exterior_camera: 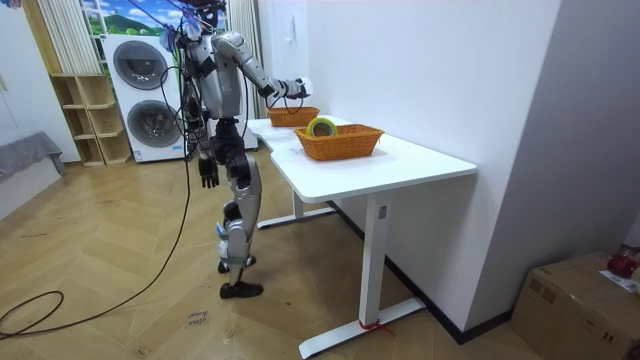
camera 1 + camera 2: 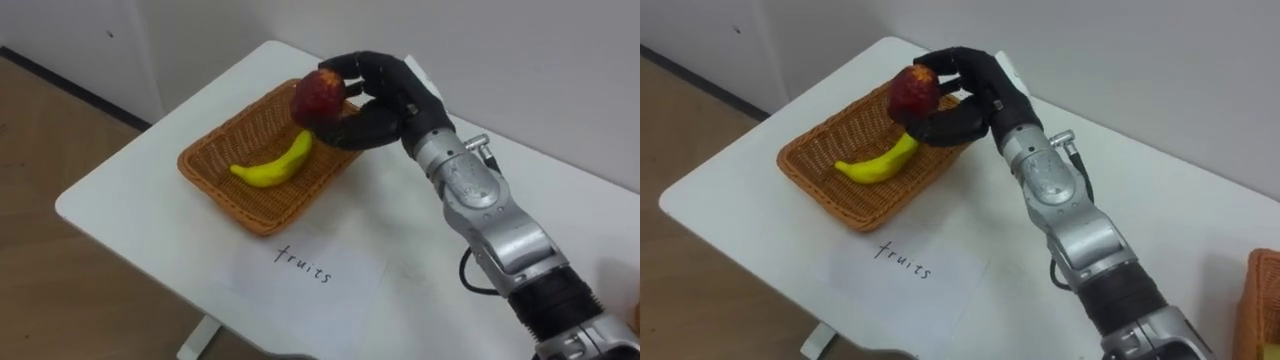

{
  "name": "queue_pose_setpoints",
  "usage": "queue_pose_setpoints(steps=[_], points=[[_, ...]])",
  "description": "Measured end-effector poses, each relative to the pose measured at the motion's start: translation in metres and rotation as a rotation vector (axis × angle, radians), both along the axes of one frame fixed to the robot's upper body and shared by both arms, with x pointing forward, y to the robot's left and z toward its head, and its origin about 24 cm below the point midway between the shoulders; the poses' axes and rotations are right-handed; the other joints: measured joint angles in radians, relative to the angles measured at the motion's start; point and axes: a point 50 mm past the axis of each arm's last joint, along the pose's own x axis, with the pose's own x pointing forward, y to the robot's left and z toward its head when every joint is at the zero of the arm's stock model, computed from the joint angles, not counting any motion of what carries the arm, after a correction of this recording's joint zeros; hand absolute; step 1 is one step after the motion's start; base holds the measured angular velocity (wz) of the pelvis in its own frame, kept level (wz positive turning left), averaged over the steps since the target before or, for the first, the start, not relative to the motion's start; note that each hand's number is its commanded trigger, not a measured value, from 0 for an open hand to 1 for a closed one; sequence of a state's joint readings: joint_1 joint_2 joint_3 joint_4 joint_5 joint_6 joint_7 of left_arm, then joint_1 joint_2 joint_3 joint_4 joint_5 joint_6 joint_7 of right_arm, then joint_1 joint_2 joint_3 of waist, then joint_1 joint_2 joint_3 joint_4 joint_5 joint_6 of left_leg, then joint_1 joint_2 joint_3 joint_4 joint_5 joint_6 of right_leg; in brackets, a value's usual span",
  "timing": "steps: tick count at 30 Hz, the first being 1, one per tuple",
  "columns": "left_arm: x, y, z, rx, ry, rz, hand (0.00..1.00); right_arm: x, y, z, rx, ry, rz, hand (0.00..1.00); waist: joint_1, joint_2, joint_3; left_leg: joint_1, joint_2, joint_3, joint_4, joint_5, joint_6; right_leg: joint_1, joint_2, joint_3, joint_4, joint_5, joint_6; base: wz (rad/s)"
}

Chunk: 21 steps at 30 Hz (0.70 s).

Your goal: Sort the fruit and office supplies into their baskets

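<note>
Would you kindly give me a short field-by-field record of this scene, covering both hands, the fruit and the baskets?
right hand: curled round the apple
apple: red, held over the far corner of the fruit basket
fruit basket: wicker, on the white table
banana: lying in the fruit basket
paper label: flat on the table, beside the fruit basket
left hand: hanging at the robot's side
second basket: holds a tape roll

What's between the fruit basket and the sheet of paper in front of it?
Nothing lies between the basket and the paper; both eye views show it.
</note>
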<state>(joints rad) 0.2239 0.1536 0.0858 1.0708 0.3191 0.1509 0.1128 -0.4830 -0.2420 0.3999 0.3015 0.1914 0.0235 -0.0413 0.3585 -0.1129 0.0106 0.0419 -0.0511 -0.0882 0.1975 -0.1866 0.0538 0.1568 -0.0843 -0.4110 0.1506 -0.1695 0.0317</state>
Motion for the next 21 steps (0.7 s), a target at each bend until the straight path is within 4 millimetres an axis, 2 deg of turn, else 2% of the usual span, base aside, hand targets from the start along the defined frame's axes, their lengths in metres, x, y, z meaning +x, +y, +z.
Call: queue_pose_setpoints(steps=[7, 15, 21], points=[[-0.001, 0.000, 0.000, -0.010, -0.001, 0.009, 0.00, -0.002, 0.004, -0.005, -0.003, 0.016, 0.013, 1.00, 0.006, -0.001, -0.0007, 0.000, -0.004, -0.001, 0.001, 0.001, 0.002, 0.001, 0.000, 0.000, 0.000, 0.000, 0.000, 0.00], [-0.001, 0.000, 0.000, -0.008, -0.001, 0.000, 0.00, -0.013, -0.002, -0.026, -0.005, 0.084, 0.003, 1.00, 0.006, -0.001, -0.0007, -0.001, -0.011, -0.005, 0.001, 0.003, 0.006, 0.001, -0.004, 0.002, 0.000, 0.000, 0.000, 0.00], [0.000, 0.001, 0.001, 0.000, 0.001, -0.027, 0.00, -0.014, -0.002, -0.028, -0.005, 0.091, 0.003, 1.00, 0.004, 0.000, 0.0000, -0.004, -0.011, -0.006, 0.001, 0.003, 0.006, 0.001, -0.003, 0.001, 0.000, 0.000, 0.001, 0.00]])
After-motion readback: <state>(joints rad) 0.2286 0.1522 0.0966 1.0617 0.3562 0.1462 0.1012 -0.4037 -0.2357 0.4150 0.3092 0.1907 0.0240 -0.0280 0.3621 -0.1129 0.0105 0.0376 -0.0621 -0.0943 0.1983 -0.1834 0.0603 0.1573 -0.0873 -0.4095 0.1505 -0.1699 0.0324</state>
